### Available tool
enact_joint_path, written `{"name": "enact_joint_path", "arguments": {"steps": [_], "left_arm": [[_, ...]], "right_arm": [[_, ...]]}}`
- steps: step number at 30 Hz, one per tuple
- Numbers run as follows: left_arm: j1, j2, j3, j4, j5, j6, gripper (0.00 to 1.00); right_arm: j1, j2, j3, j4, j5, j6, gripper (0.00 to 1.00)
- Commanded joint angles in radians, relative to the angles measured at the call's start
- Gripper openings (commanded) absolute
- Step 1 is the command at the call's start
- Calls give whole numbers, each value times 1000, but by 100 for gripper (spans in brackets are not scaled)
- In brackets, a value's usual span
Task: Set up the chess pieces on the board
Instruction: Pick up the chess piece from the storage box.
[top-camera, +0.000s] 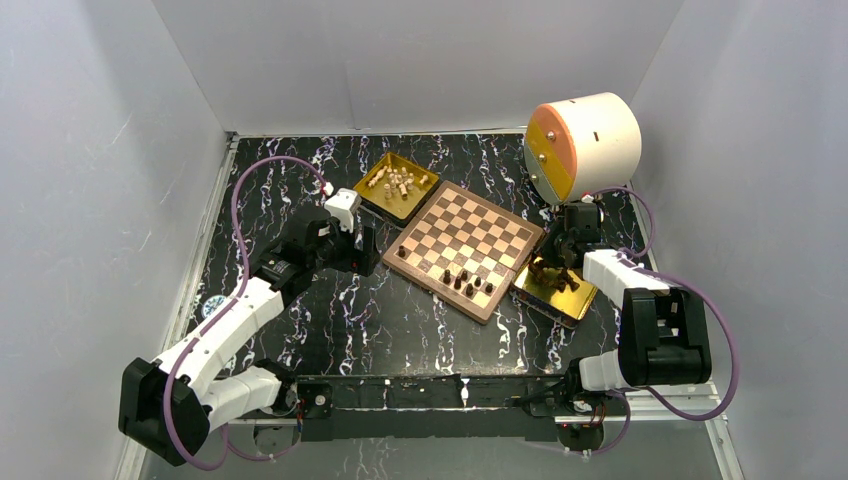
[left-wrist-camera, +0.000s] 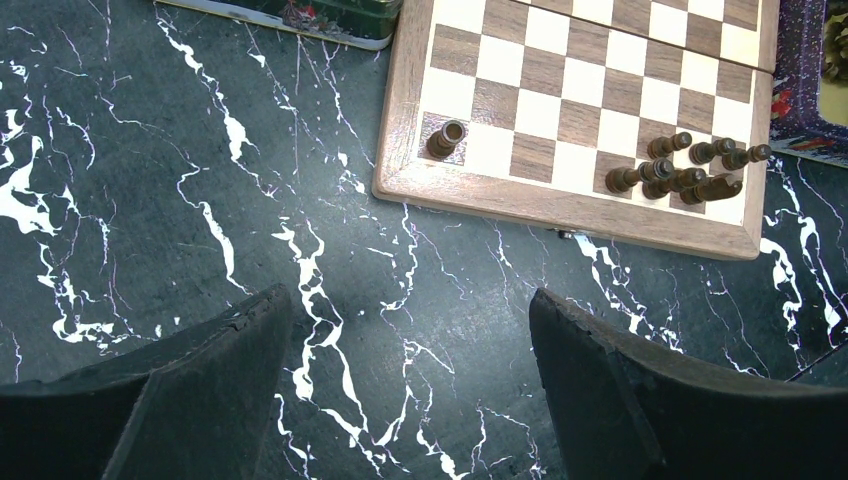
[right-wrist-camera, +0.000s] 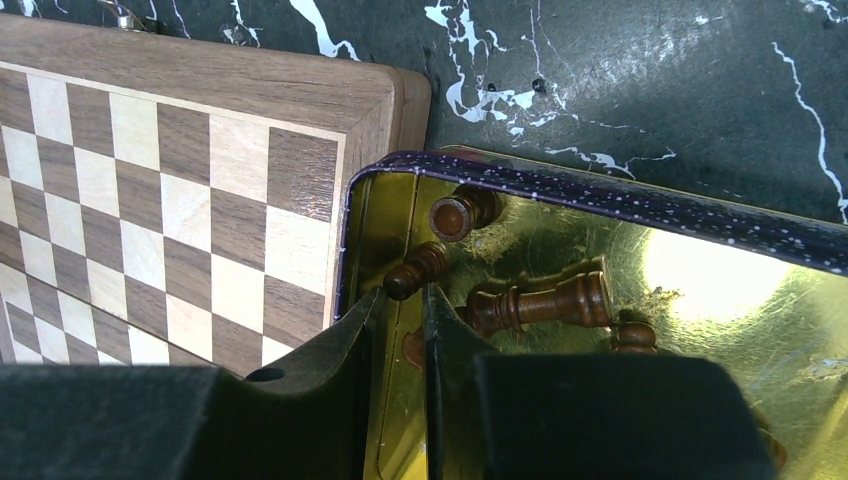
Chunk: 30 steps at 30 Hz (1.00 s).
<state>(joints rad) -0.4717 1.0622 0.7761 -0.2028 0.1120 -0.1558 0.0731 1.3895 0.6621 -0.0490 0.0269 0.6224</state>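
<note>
The board (top-camera: 465, 250) lies at the table's middle; it also shows in the left wrist view (left-wrist-camera: 600, 100) and the right wrist view (right-wrist-camera: 150, 180). Several dark pieces (top-camera: 468, 283) stand near its front edge, also seen from the left wrist (left-wrist-camera: 690, 170). One dark piece (left-wrist-camera: 446, 137) stands alone at a corner. My left gripper (left-wrist-camera: 408, 293) is open and empty over the table left of the board (top-camera: 360, 250). My right gripper (right-wrist-camera: 407, 292) is down in the right gold tray (right-wrist-camera: 600, 195), with its jaws nearly together but empty, a dark pawn (right-wrist-camera: 415, 270) just beyond the tips.
A gold tray (top-camera: 422, 201) behind the board's left side holds several cream pieces (top-camera: 395, 182). The right tray (top-camera: 560, 297) holds more dark pieces, among them a tall one (right-wrist-camera: 540, 303) lying down. A white and orange drum (top-camera: 585, 145) stands at the back right.
</note>
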Motion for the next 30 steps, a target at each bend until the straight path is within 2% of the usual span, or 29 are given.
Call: {"name": "enact_joint_path", "arguments": {"steps": [1, 12, 17, 30], "left_arm": [[-4, -33, -8, -6, -14, 13, 86], [-4, -31, -7, -6, -14, 13, 86], [-4, -30, -8, -4, -14, 12, 86], [-4, -28, -11, -4, -12, 10, 86]], "right_arm": [[-4, -6, 8, 41, 28, 10, 27], [-3, 5, 0, 41, 56, 7, 27], [-4, 1, -4, 30, 43, -7, 23], [8, -32, 42, -87, 97, -67, 23]]}}
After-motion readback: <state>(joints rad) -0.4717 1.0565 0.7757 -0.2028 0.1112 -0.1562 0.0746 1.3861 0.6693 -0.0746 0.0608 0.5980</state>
